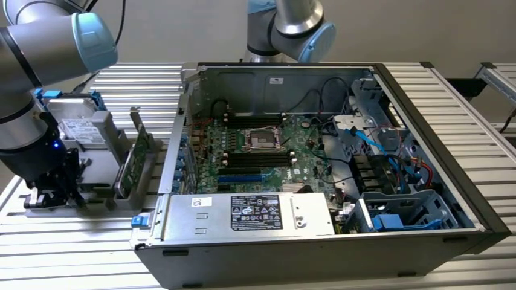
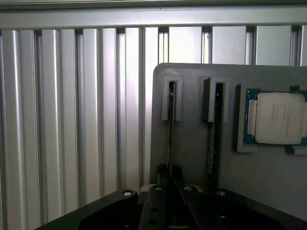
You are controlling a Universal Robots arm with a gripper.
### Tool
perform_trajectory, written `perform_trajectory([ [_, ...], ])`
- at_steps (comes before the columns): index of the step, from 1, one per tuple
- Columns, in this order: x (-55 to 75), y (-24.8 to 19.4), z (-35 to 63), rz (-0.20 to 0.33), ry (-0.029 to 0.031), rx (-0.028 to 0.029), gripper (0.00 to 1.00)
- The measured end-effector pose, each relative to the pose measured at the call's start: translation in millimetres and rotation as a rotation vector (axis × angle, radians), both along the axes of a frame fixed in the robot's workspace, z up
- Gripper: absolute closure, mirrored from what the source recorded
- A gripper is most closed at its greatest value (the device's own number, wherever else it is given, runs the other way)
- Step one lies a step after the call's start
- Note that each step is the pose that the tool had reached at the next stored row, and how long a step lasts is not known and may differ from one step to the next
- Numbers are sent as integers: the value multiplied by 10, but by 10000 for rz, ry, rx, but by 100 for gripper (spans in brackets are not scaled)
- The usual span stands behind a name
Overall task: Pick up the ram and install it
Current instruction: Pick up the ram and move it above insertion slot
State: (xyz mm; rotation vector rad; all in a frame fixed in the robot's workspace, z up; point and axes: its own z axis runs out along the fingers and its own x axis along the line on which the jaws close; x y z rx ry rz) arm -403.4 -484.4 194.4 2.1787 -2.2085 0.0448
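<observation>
Claw (image 1: 48, 196) low at grey holder (image 1: 105, 175), beside open case (image 1: 322, 261)

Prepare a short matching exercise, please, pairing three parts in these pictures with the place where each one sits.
Things:
1. ram
2. processor
3. power supply

Places:
A. lying flat in a recess of the grey holder
B. inside the computer case
C. standing on edge in a slot of the grey holder

Pairs: 1-C, 2-A, 3-B

Slatted table (image 1: 72, 254) with computer case (image 1: 322, 263), tray (image 1: 101, 175)
</observation>
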Motion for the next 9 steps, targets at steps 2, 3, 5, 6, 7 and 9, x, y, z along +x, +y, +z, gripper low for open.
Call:
perform_trajectory([
  [2,0,0,0,0,0,0,87],
  [3,0,0,0,0,0,0,87],
  [5,0,0,0,0,0,0,87],
  [6,0,0,0,0,0,0,87],
  [7,0,0,2,0,-2,2,87],
  [9,0,0,15,0,0,1,87],
])
